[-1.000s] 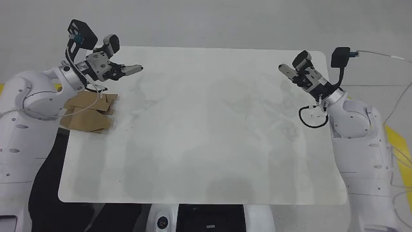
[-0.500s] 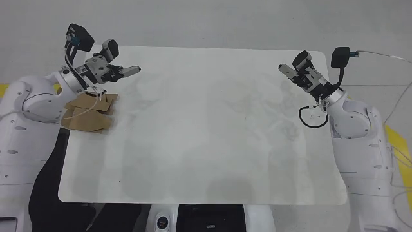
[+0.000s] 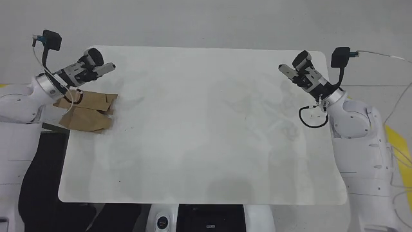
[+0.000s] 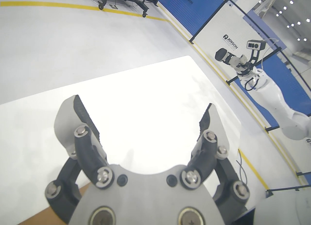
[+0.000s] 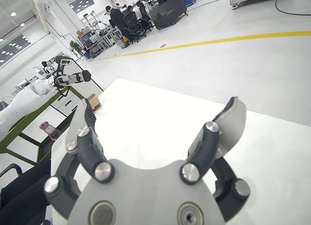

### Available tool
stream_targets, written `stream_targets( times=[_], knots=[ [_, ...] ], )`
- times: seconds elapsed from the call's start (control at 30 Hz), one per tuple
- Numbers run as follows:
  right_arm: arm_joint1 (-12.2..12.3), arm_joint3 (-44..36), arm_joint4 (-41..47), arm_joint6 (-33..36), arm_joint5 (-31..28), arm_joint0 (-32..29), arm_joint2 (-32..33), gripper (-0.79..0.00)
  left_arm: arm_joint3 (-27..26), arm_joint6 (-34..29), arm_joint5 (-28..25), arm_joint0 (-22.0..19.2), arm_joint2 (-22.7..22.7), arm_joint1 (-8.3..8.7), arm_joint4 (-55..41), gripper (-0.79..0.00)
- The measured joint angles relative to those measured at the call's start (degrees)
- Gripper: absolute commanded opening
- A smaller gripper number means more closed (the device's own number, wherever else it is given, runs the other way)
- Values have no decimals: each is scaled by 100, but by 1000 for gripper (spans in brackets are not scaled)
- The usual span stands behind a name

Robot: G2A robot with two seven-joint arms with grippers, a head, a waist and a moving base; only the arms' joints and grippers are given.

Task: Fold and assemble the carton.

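Left claw [image 3: 106, 69] and right claw [image 3: 291, 66] are hanging released, empty; carton [image 3: 87, 111] is overhanging the table's [image 3: 206, 142] left edge, likely risking sliding off under a clumsy grab.

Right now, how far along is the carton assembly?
Nothing looks done: the carton lies flat at the left edge of the table. Nothing is in hand: the left gripper, near it, and the right gripper are both open and empty. Picking up, folding and assembling all remain.
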Motion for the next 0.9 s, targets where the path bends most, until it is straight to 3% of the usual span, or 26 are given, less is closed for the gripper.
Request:
stream_targets(
  times=[0.33,0.9],
  knots=[
    [0,0,0,0,0,0,0,0,714,-838,276,-109,-386,127,-1081,0],
    [0,0,0,0,0,0,0,0,2349,-1130,747,-849,-615,256,-1107,0]
  ],
)
